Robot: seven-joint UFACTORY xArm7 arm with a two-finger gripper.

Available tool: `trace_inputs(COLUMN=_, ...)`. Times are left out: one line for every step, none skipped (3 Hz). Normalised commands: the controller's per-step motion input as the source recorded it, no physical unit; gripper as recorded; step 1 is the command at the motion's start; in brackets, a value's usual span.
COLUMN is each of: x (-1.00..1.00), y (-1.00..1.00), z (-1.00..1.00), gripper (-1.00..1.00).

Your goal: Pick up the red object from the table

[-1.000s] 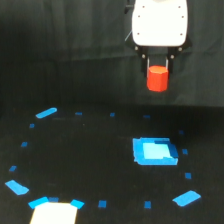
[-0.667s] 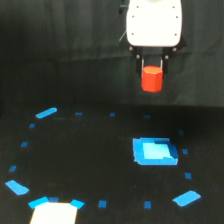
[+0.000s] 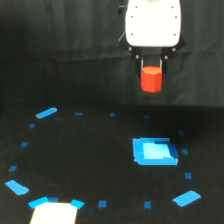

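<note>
The red object [image 3: 151,80] is a small red-orange block, held in the air well above the table [image 3: 90,165]. My gripper [image 3: 151,67] hangs from the white arm head [image 3: 152,24] at the top of the exterior view, and its two dark fingers are shut on the block's upper sides. The block hangs above and slightly behind the flat bright-blue piece [image 3: 154,151], with a clear gap to the black surface below.
Small blue tape marks form a ring on the table. Larger blue patches lie at the left [image 3: 46,113], the lower left [image 3: 17,187] and the lower right [image 3: 186,198]. A white patch [image 3: 55,212] sits at the bottom edge.
The gripper with the red block has drifted slightly toward the exterior view's left and stayed high above the table. Its hold is unchanged.
</note>
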Motion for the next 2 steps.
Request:
trace_inputs(x=0.07, y=0.09, z=0.75, gripper=-1.0)
trace_inputs(x=0.2, y=-0.02, z=0.46, gripper=-1.0)
